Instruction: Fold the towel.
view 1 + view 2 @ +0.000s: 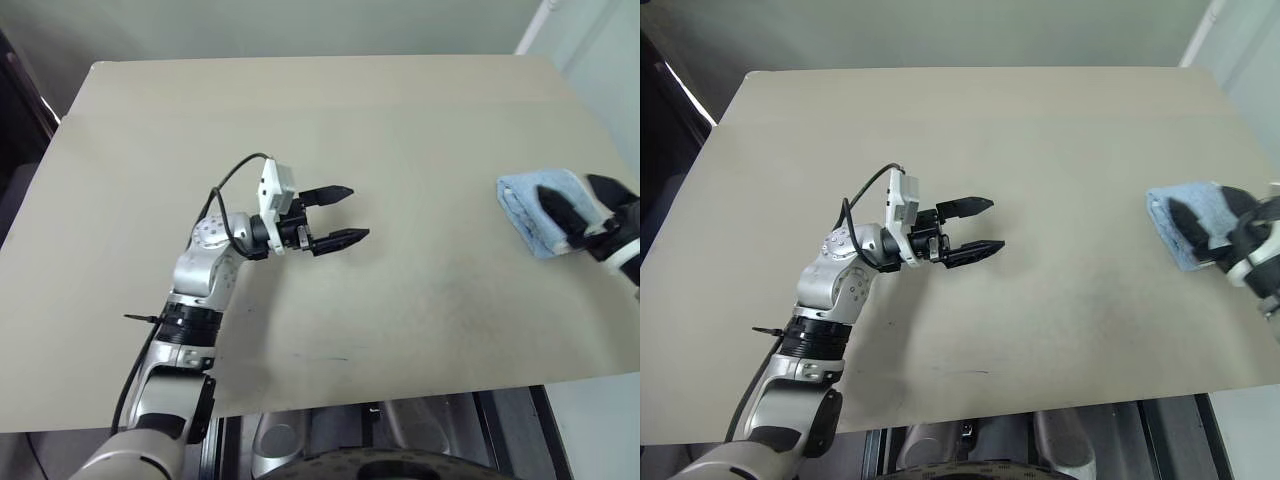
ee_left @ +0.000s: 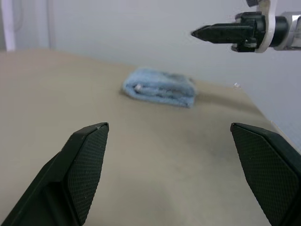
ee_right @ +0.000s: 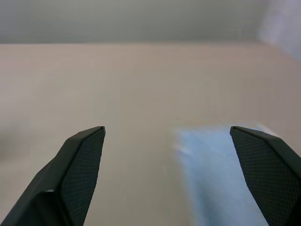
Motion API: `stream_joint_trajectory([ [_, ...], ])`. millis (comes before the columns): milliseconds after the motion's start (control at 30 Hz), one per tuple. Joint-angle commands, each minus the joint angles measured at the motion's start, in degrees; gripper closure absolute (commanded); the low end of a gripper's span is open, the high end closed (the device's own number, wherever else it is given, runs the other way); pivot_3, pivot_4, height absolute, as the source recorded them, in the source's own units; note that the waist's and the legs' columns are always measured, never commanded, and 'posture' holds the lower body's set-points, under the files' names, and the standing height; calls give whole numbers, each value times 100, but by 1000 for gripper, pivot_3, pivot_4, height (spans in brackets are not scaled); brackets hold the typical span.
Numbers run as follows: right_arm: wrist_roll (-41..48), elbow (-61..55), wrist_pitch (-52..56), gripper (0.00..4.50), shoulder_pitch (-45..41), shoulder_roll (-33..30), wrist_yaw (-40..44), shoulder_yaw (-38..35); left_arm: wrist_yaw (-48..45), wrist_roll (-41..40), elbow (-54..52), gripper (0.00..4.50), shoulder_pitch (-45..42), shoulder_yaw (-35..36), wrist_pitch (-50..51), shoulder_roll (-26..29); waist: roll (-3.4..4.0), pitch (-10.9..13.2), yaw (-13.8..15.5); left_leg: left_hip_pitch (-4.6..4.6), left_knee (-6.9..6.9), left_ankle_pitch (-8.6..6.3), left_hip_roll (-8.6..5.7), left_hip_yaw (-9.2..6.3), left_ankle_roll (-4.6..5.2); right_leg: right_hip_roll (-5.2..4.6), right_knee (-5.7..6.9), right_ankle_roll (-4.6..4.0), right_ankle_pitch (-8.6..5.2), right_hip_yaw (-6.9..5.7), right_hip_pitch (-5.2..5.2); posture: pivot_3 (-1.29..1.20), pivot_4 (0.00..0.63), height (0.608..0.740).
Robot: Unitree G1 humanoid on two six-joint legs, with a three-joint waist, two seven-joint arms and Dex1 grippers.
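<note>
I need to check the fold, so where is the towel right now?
The towel lies folded on the table near its right edge, in the head views, just under the open right gripper and far from the left gripper.

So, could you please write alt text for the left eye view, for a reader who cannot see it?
A small folded light-blue towel lies near the right edge of a beige table, with the right end effector open just above it. The left end effector hovers open over the table's middle, pointing toward the towel.

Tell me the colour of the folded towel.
Light blue; the towel shows best in the left wrist view.
</note>
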Motion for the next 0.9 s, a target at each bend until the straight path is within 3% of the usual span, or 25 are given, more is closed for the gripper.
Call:
stream_joint_trajectory([
  [33, -240, -251, -222, 6, 67, -41, 645, 178, -114, -47, -362, 0, 143, 117, -138, 204, 0, 0, 2, 0, 0, 0, 0, 0, 0, 0, 0, 0, -3, 0, 1, 0, 150, 703],
  [333, -311, -489, -190, 6, 277, 35, 1711, 844, -336, -317, -750, 0, 818, 430, -4, 895, 0, 0, 17, 0, 5, 0, 1, 0, -1, -2, 3, -9, -6, 0, 0, 0, 150, 703],
  [533, -465, -211, -271, 6, -18, 30, 2275, 1104, -643, -373, -1112, 0, 1488, 553, -16, 1428, -1, -1, -16, 4, 6, 1, 1, -1, -2, -2, 3, -19, -1, 2, 0, 0, 150, 703],
  [900, -815, 294, -347, 6, -891, 409, 2641, 1823, -393, -619, -1595, 0, 2080, 1068, 181, 1825, -1, -4, -38, 3, 2, 1, 3, -7, -5, 1, 10, -82, 26, -1, -10, 0, 150, 703],
])
